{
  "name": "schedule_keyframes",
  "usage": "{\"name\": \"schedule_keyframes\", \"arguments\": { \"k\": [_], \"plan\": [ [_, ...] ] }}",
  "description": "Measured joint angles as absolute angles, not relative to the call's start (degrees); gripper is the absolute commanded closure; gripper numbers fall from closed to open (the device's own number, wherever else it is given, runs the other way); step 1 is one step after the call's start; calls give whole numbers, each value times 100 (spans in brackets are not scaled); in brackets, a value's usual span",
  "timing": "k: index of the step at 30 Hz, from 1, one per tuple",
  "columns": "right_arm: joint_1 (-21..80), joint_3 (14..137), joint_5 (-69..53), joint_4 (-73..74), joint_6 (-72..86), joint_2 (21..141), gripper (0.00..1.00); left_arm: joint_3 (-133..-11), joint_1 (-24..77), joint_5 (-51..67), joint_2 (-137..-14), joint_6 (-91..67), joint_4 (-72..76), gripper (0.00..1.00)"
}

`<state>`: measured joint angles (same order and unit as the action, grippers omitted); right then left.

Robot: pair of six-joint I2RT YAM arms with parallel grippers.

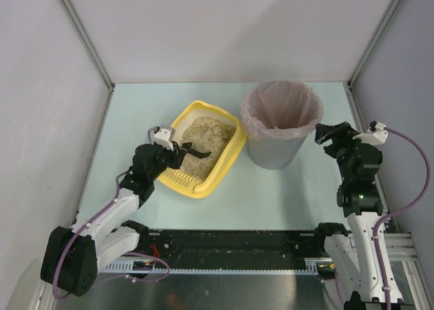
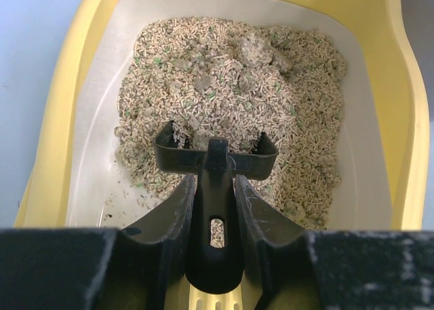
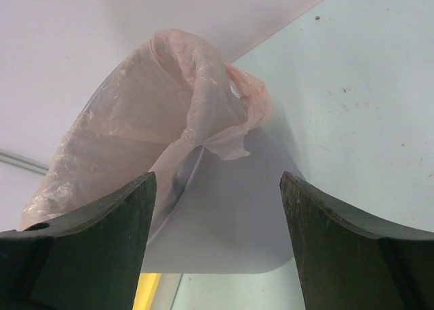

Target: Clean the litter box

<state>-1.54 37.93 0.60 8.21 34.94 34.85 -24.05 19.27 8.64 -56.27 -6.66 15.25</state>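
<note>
The yellow litter box (image 1: 232, 155) sits at mid-table with beige pellet litter (image 2: 230, 100) holding grey clumps (image 2: 254, 49). My left gripper (image 1: 178, 152) is shut on the handle of a black scoop (image 2: 215, 181); the scoop's head (image 2: 178, 154) is in the litter, well inside the slotted lip (image 2: 213, 302). My right gripper (image 1: 328, 133) is open and empty, just right of the grey bin (image 1: 278, 150) with the pinkish liner (image 3: 135, 113); its fingers (image 3: 112, 235) frame the bin's wall.
The bin stands right beside the litter box's right side. White enclosure walls and metal posts (image 1: 85, 35) border the pale table (image 1: 271, 195). A black rail (image 1: 237, 242) runs along the near edge.
</note>
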Motion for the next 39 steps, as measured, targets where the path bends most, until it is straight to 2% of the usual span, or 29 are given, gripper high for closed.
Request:
{"name": "schedule_keyframes", "arguments": {
  "k": [15, 26, 32, 39],
  "plan": [
    [-51, 3793, -71, 766, 3601, 3378, 21, -1686, 1927, 591, -5559, -1503, 2639, 100],
    [132, 3793, -73, 696, 3605, 3367, 22, -1092, 1927, 613, -5791, -1529, 3894, 100],
    [145, 3793, -34, 696, 3603, 3319, 22, -539, 1927, 624, -5214, -1361, 4281, 100],
    [204, 3793, 12, 696, 3603, 3319, 22, -443, 1927, 976, -4943, -1031, 4578, 100]
  ]
}}
